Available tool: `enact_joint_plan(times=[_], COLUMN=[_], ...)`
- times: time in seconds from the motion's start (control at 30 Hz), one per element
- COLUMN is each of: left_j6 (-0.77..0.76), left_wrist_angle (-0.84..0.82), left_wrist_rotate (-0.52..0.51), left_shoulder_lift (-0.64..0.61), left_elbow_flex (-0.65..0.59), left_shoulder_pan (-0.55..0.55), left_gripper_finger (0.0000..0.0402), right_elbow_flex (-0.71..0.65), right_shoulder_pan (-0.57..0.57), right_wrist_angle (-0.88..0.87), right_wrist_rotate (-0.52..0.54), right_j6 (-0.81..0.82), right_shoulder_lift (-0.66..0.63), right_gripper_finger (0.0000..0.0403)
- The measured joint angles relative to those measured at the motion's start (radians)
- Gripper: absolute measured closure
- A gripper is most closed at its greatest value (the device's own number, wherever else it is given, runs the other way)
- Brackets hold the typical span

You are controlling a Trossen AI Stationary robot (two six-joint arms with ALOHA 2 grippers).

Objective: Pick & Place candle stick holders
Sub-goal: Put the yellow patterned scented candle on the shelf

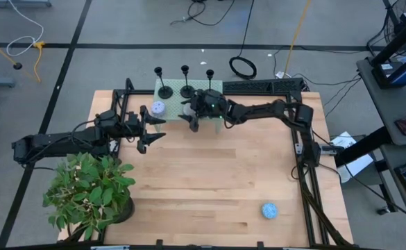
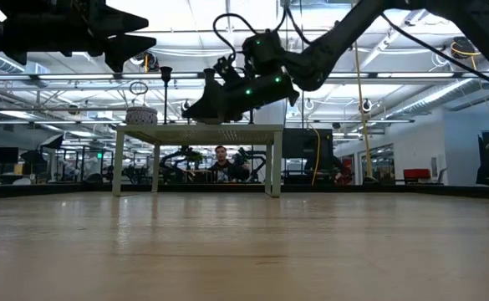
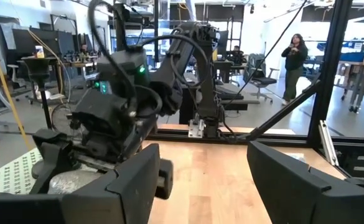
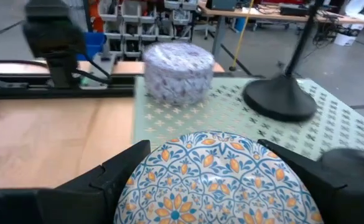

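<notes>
Three upright candle stick holders (image 1: 184, 82)

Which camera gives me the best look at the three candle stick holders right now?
The high view: all three candle stick holders stand in a row on the green mat. The right wrist view shows one full base and part of another; the low view only one stem top; the left wrist view shows one clearly.

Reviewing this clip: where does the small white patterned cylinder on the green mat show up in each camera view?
High view: the white cylinder sits on the green mat, left end.
Low view: on the raised mat, left.
Left wrist view: cannot tell.
Right wrist view: upper centre.
Shared landmark: the neighbouring candle stick holder.
</notes>
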Motion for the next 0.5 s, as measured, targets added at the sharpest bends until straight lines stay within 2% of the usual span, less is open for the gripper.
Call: enact_joint_plan(times=[0.5], left_j6=[0.005], left_wrist_angle=[0.000], left_wrist_rotate=[0.000], left_shoulder_lift=[0.000], left_elbow_flex=[0.000], left_shoulder_pan=[0.000], left_gripper_finger=[0.0151], right_elbow_flex=[0.001], right_shoulder_pan=[-0.025], right_wrist_angle=[0.074], right_wrist_rotate=[-0.003], right_j6=[-0.099], right_shoulder_lift=[0.014], right_gripper_finger=[0.0124])
